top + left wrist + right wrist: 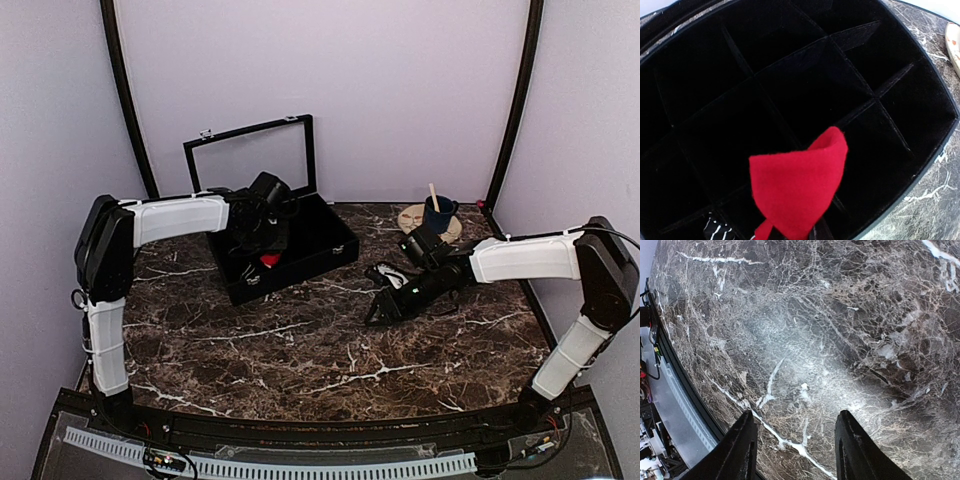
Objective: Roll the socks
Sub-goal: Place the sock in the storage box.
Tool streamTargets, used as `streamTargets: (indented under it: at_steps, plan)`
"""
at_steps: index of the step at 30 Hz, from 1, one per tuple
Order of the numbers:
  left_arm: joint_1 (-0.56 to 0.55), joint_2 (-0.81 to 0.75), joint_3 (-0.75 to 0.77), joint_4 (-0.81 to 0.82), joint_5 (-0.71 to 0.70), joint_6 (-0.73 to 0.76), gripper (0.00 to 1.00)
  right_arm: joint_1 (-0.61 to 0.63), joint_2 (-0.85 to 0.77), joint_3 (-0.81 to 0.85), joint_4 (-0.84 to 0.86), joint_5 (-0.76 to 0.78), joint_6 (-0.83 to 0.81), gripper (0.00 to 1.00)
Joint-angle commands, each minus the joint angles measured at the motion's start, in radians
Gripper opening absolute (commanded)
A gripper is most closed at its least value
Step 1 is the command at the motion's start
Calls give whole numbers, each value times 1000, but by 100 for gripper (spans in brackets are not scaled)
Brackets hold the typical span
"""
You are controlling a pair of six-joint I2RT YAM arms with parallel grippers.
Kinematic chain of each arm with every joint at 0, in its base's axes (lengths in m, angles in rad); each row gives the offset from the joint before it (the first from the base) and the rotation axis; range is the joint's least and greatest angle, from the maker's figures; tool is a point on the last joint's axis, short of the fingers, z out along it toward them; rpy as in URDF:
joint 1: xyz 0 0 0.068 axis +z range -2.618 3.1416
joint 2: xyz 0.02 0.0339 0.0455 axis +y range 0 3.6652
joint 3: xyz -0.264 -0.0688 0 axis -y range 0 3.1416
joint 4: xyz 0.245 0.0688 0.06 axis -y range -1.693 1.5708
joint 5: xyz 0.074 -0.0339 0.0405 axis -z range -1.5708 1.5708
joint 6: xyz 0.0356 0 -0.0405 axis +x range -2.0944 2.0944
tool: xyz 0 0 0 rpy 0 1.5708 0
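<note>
Red sock [797, 192] clamped in left hand [265, 252], loosely folded, hanging above divided black case [927, 160]. Right hand [795, 440] parted, empty, over worktop [840, 340]. Advised: lower squarely into one compartment, clear of dividers [852, 67], before releasing; otherwise liable to unfold.

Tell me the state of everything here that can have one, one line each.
case: open, its lid standing upright
sock: folded over, held up over the case
left gripper: shut on the sock
right gripper: open, empty, above the table
cup: upright on a plate, a stick standing in it
</note>
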Motion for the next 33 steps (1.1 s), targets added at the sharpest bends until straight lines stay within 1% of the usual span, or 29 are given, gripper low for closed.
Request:
streamTargets:
  at_steps: [1, 6, 8, 14, 23, 29, 33]
  plan:
    - [9, 10, 34, -48, -20, -38, 0, -5, -20, -1, 12, 0, -26, 49]
    - [9, 36, 47, -80, -33, -59, 0, -5, -11, 8, 5, -4, -34, 49]
    - [39, 47, 55, -97, -32, -70, 0, -5, -5, 12, 4, -4, -37, 49]
    - [55, 84, 79, -144, -19, -94, 0, -5, 11, 28, -1, -5, -41, 49]
    - [70, 125, 105, -205, 51, -109, 0, -5, 36, 45, 3, -10, -37, 49]
    - [65, 126, 57, -221, 125, -136, 0, -5, 53, 51, 10, -18, -33, 49]
    - [53, 126, 33, -222, 139, -132, 0, -5, 66, 58, 10, -22, -36, 50]
